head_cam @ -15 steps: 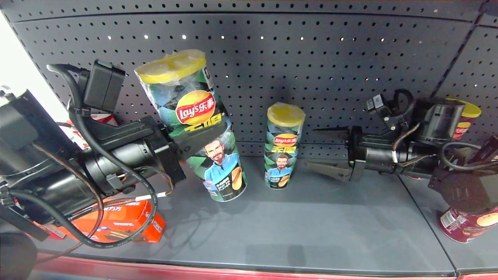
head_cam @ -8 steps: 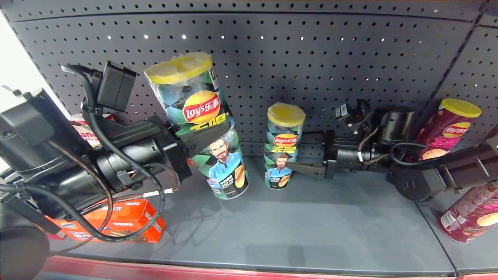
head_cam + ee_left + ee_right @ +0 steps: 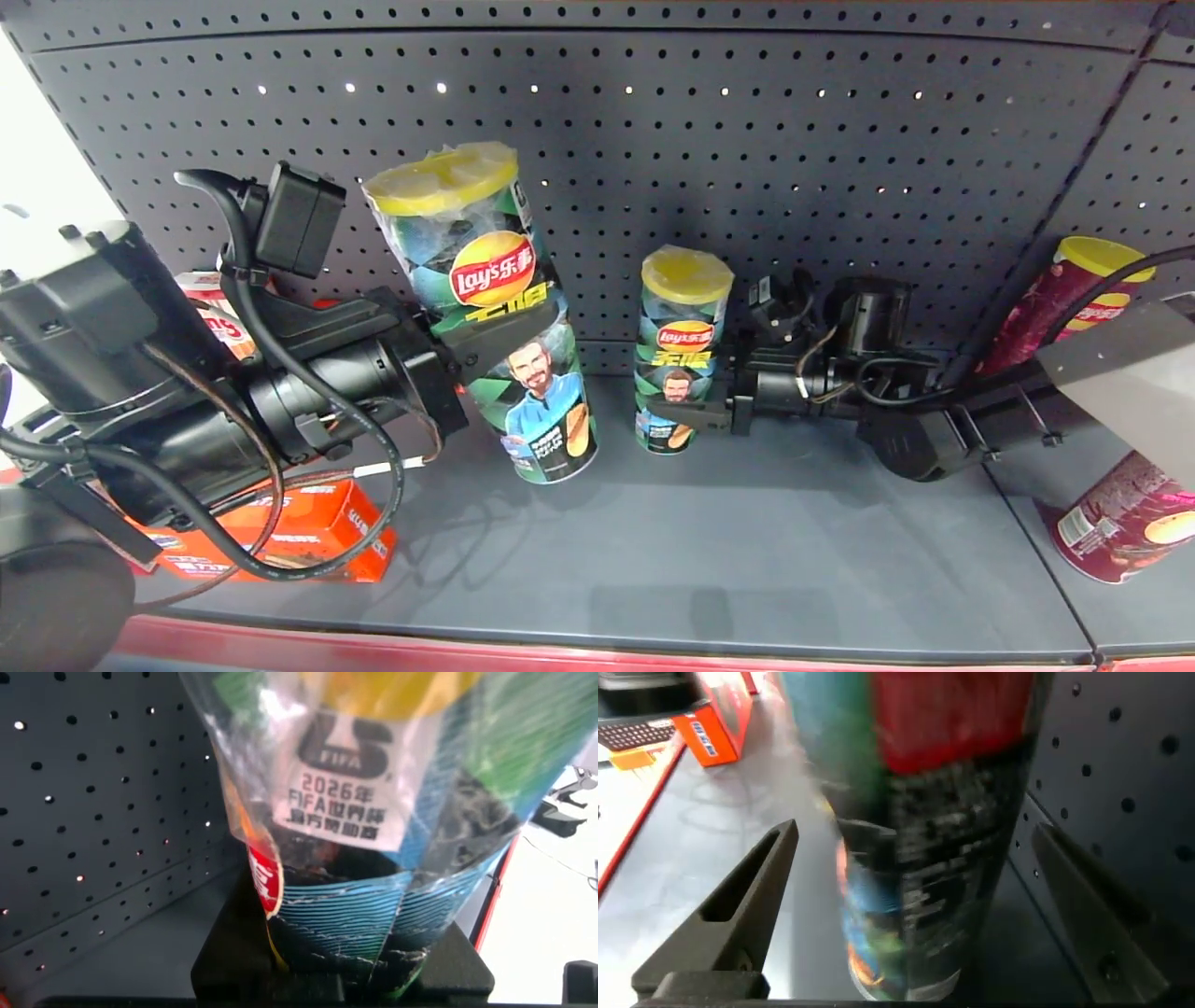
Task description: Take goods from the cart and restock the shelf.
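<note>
A tall green chip can [image 3: 495, 308] with a yellow lid and loose plastic wrap leans to the left, its base low on the shelf [image 3: 747, 551]. My left gripper [image 3: 504, 336] is shut on its middle; in the left wrist view the can [image 3: 374, 859] stands close up against the pegboard. A shorter can of the same kind [image 3: 681, 350] stands upright near the back wall. My right gripper [image 3: 677, 392] is open, with one finger on each side of this can. The right wrist view shows gaps between the can [image 3: 943, 859] and both fingers [image 3: 738, 915].
An orange box [image 3: 289, 532] lies at the shelf's front left. Dark red cans stand [image 3: 1074, 289] and lie [image 3: 1111, 532] at the right. A pegboard wall [image 3: 747, 168] closes the back. A red strip [image 3: 560, 653] lines the front edge.
My left arm carried the tall can to the right and slightly lower. My right gripper swept left from open space until its fingers straddle the short can.
</note>
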Controlling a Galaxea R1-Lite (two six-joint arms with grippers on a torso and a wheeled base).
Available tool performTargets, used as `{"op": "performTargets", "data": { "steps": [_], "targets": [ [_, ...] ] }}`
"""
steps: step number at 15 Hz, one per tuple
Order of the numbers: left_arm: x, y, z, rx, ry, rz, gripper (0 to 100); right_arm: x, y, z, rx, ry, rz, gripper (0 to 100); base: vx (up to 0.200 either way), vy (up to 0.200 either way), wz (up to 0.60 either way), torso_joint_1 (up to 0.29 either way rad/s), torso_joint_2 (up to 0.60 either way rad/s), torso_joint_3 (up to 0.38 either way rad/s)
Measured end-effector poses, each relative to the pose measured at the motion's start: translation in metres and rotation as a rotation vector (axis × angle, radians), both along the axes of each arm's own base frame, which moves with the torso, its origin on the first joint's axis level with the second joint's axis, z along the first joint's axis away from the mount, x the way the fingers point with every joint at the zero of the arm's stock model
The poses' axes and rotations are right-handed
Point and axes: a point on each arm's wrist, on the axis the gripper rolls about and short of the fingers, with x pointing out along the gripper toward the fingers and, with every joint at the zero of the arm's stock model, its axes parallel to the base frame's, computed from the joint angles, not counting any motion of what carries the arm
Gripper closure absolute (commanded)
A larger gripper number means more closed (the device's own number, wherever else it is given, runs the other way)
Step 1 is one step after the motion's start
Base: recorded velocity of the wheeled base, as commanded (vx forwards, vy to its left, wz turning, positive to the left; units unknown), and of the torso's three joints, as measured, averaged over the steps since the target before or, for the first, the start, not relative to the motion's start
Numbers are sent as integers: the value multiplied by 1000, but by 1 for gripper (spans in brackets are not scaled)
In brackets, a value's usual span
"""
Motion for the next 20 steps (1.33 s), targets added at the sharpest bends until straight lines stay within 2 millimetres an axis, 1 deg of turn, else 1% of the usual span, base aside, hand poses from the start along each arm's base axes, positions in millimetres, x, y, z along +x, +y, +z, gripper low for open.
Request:
{"op": "performTargets", "data": {
  "steps": [1, 3, 6, 8, 10, 12, 15, 17, 20],
  "targets": [
    [0, 0, 0, 1, 1, 0, 100, 3, 2, -2, 1, -2, 2, 100, 0, 0, 0, 0, 0, 0],
    [1, 0, -1, 1, 2, 0, 100, 7, 5, -6, 4, -3, 5, 100, 0, 0, 0, 0, 0, 0],
    [1, 0, -2, 3, 5, 1, 100, 7, 6, -9, 2, -2, 6, 100, 0, 0, 0, 0, 0, 0],
    [1, 0, -2, 4, 5, 1, 100, 4, 5, -9, -1, 4, 6, 100, 0, 0, 0, 0, 0, 0],
    [1, 0, -2, 4, 6, 2, 100, -4, 4, -5, -4, 10, 10, 100, 0, 0, 0, 0, 0, 0],
    [2, 2, -2, 5, 6, 10, 100, -19, 5, 4, -1, 3, 25, 100, 0, 0, 0, 0, 0, 0],
    [3, 8, -2, 5, 6, 31, 100, -53, 9, 12, 3, -5, 62, 100, 0, 0, 0, 0, 0, 0],
    [3, 10, -4, 7, 11, 38, 100, -79, 9, 7, 1, -4, 64, 100, 0, 0, 0, 0, 0, 0],
    [3, 11, -4, 7, 11, 40, 100, -113, 2, -4, 1, -9, 61, 100, 0, 0, 0, 0, 0, 0]
  ]
}}
